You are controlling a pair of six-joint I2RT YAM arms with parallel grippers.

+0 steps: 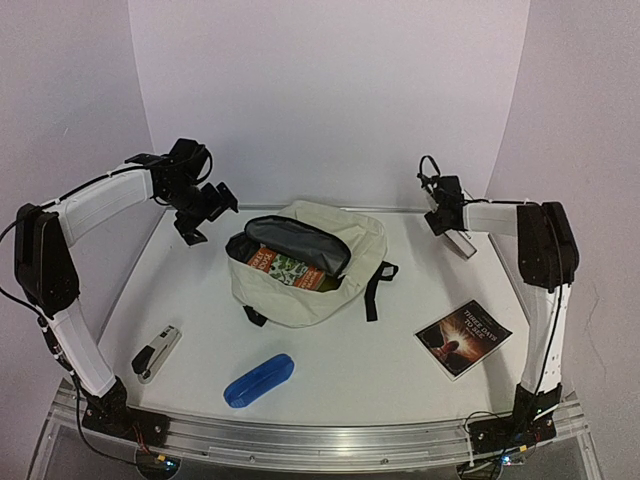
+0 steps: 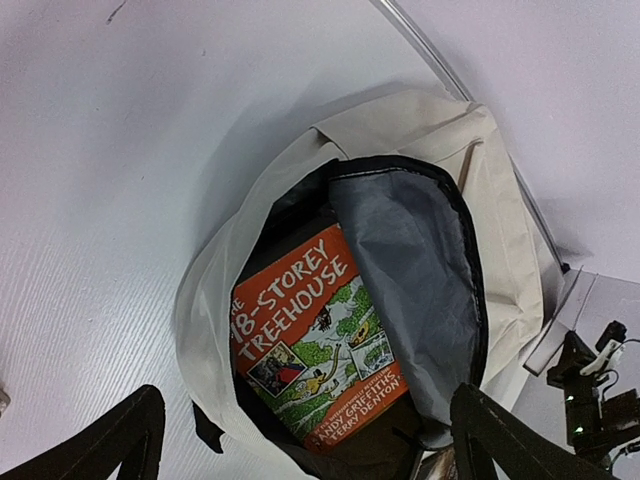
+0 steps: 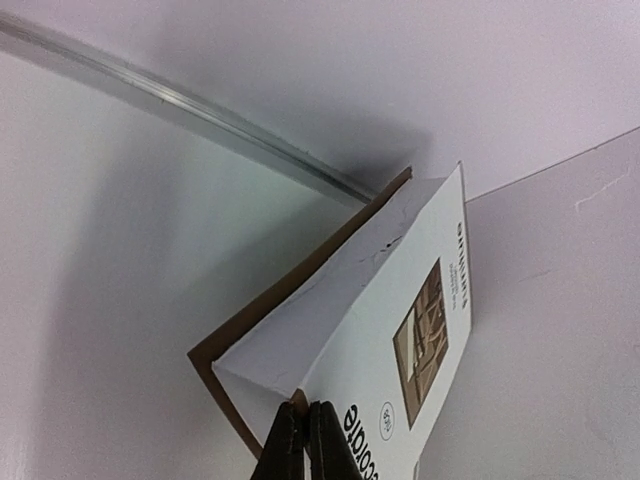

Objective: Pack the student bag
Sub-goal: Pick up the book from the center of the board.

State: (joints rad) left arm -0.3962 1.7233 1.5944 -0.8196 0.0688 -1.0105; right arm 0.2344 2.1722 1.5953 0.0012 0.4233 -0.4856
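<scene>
Two hands, two jobs. The right hand (image 3: 303, 425) is clamped on the edge of a white book, held up near the counter's (image 1: 330, 370) far right corner, probably for carrying over. The left hand (image 1: 203, 212) hangs with its fingers apart just left of the student bag (image 1: 290, 305), likely ready to steady the opening. The bag lies mid-counter, its cream fabric slumped and its flap thrown back on grey lining, with an orange Treehouse book (image 2: 315, 345) inside.

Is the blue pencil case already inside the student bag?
No, the blue pencil case lies on the table, apart from the student bag, toward the near edge.
</scene>
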